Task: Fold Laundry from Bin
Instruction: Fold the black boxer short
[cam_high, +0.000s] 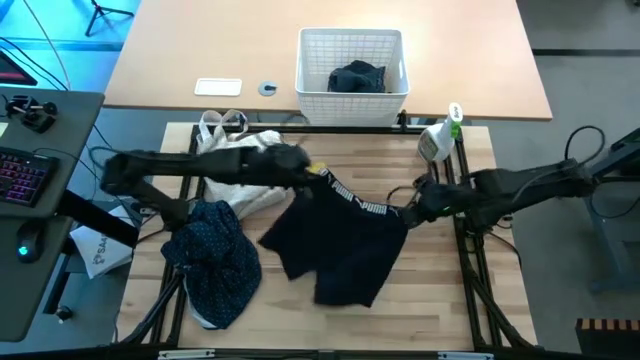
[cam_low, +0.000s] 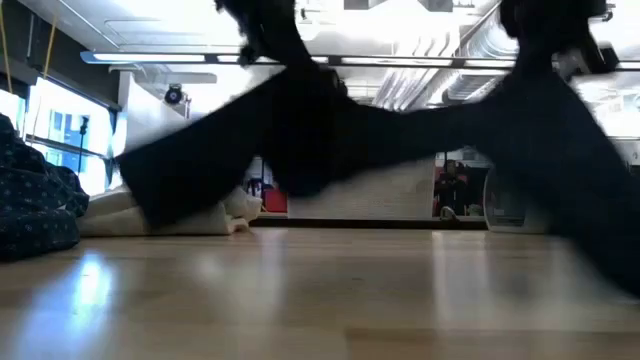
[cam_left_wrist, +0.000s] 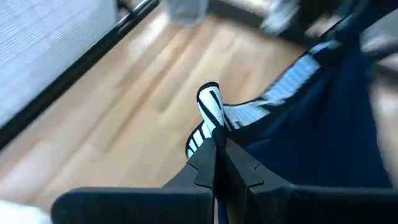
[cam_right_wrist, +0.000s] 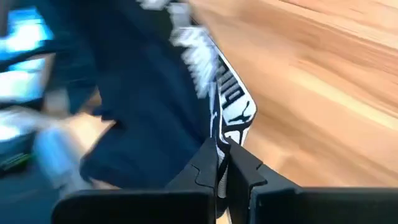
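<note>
Dotted shirt (cam_high: 213, 260) left of held shorts (cam_high: 335, 240); bag (cam_high: 240, 160) behind.

Between the left pincer (cam_high: 318, 172) and the right pincer (cam_high: 408, 211) hangs a pair of shorts (cam_high: 335, 240), held by the waistband at both ends. Beyond them stands the bin (cam_high: 352, 92), one garment (cam_high: 357, 77) inside. Beside the left pincer lie a cloth bag (cam_high: 240, 160) and a dotted shirt (cam_high: 213, 258) on the desk (cam_high: 430, 290).

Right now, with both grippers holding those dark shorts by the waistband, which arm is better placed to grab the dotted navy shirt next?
Left, probably. The dotted navy shirt lies just below the left gripper's arm, while the right gripper sits across the dark shorts. Either must first release the waistband.
</note>
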